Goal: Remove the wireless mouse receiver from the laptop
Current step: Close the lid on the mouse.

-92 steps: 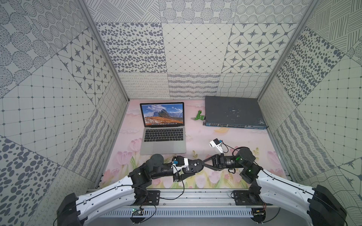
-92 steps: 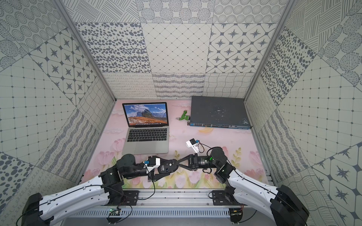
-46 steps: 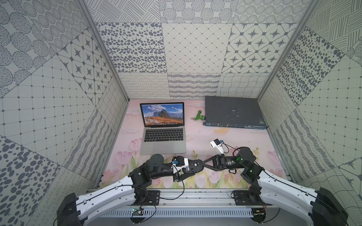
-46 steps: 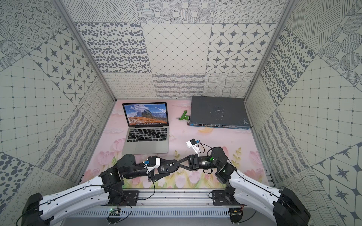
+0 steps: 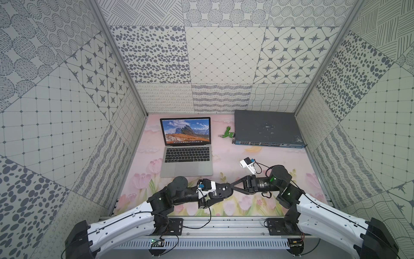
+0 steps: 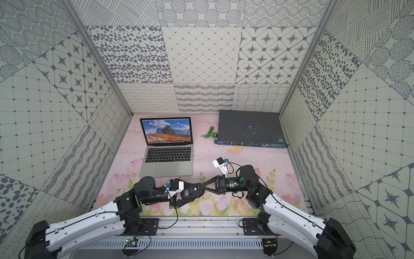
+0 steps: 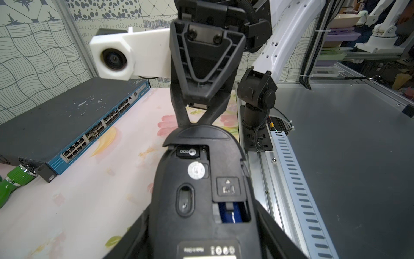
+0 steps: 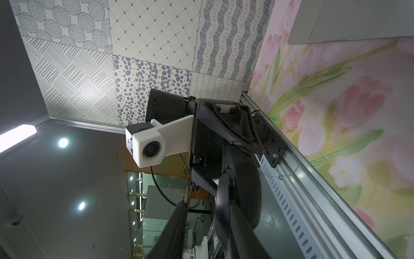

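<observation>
The laptop [image 5: 187,145] [image 6: 169,148] stands open at the back left, its screen lit. My left gripper [image 5: 220,190] [image 7: 201,224] is shut on a black mouse [image 6: 192,190], held underside up near the front rail. In the left wrist view a tiny black nub, the wireless mouse receiver [image 7: 187,152], sits in a slot on the mouse's [image 7: 201,190] underside. My right gripper [image 5: 231,187] [image 7: 192,123] points at the mouse's far end, its jaws a little apart. In the right wrist view the ribbed side of the mouse [image 8: 246,190] lies beside one finger [image 8: 224,197].
A dark grey network switch [image 5: 266,127] [image 7: 56,116] lies at the back right. A green stick with a metal plug [image 5: 228,134] [image 7: 13,181] rests next to its left end. The metal rail [image 5: 212,226] runs along the front edge, and patterned walls close in three sides.
The right gripper's jaws have parted slightly at the mouse's end. The left gripper and the mouse have stayed where they were.
</observation>
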`<state>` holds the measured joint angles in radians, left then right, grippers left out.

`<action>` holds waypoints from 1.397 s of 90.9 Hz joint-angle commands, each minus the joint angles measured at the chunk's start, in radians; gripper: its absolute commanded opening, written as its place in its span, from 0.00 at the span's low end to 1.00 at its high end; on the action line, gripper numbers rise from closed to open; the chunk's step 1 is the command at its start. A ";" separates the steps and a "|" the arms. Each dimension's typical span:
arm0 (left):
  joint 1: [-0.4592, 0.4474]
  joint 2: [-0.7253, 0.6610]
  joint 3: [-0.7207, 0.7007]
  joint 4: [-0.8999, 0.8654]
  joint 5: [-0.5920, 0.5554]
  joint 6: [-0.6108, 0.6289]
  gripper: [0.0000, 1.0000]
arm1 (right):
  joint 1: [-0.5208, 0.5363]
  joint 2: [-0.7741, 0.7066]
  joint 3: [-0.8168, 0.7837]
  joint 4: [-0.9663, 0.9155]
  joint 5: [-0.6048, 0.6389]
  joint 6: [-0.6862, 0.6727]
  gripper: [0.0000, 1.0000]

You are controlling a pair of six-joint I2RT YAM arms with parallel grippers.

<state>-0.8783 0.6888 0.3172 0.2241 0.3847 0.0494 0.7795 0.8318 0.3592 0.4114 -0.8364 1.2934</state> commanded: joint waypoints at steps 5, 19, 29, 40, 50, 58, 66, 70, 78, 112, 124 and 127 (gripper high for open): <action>0.001 0.002 0.002 0.105 0.040 -0.007 0.51 | 0.004 -0.020 0.036 -0.055 0.003 -0.053 0.35; 0.001 -0.002 -0.001 0.114 0.043 -0.014 0.51 | 0.003 -0.036 0.050 -0.108 0.014 -0.078 0.37; 0.002 -0.003 -0.006 0.129 0.049 -0.023 0.51 | 0.003 -0.053 0.072 -0.174 0.022 -0.109 0.38; 0.002 0.004 -0.012 0.146 0.054 -0.030 0.51 | 0.003 -0.059 0.086 -0.189 0.030 -0.110 0.40; 0.002 0.011 -0.015 0.158 0.059 -0.035 0.51 | 0.003 -0.061 0.099 -0.218 0.033 -0.126 0.41; 0.002 0.015 -0.016 0.168 0.067 -0.040 0.51 | 0.003 -0.063 0.108 -0.237 0.038 -0.136 0.41; 0.002 0.022 -0.017 0.175 0.077 -0.043 0.51 | 0.004 -0.062 0.114 -0.239 0.044 -0.138 0.42; 0.002 0.024 -0.017 0.177 0.080 -0.046 0.51 | 0.004 -0.062 0.116 -0.240 0.045 -0.139 0.42; 0.002 0.024 -0.019 0.182 0.080 -0.048 0.51 | 0.003 -0.062 0.121 -0.243 0.048 -0.141 0.43; 0.001 0.028 -0.021 0.192 0.083 -0.050 0.51 | 0.003 -0.068 0.132 -0.260 0.067 -0.153 0.46; 0.002 0.028 -0.023 0.195 0.083 -0.053 0.51 | 0.002 -0.072 0.142 -0.272 0.073 -0.164 0.47; 0.002 0.028 -0.024 0.197 0.081 -0.053 0.51 | 0.001 -0.074 0.144 -0.283 0.076 -0.171 0.48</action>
<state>-0.8783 0.7162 0.2955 0.3367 0.4343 0.0219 0.7795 0.7765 0.4660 0.1261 -0.7765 1.1595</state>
